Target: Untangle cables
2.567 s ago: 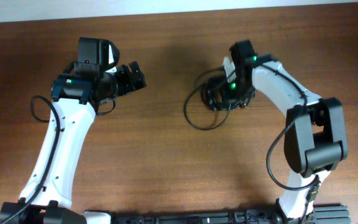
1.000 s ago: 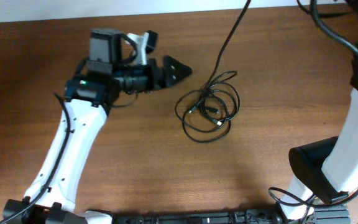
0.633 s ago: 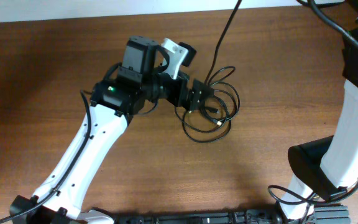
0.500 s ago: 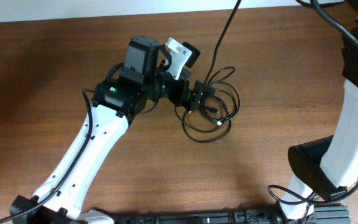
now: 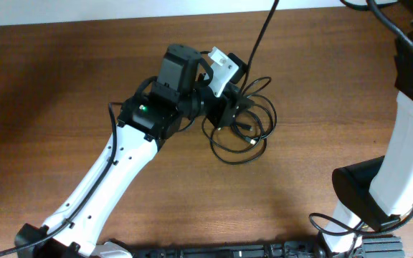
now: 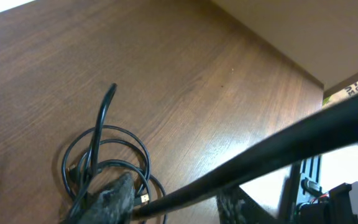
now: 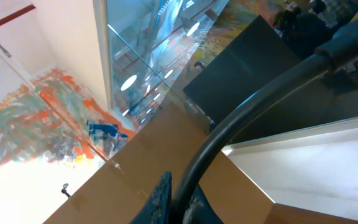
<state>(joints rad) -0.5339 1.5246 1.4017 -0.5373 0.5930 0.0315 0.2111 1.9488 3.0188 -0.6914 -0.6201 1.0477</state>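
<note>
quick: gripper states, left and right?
Left gripper: open, fingers apart at the lifted strand, well above the tangle of thin black cables.
Right gripper: shut on one thin black cable, held high.

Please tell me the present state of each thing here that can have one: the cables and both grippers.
cables: tangled loops lying on the table, not yet separated.
strand: lifted off the table, taut, running out of the overhead view at the top.
left gripper: apparently open, high above the loops, at the lifted strand.
right gripper: high above the table, shut on the strand.
</note>
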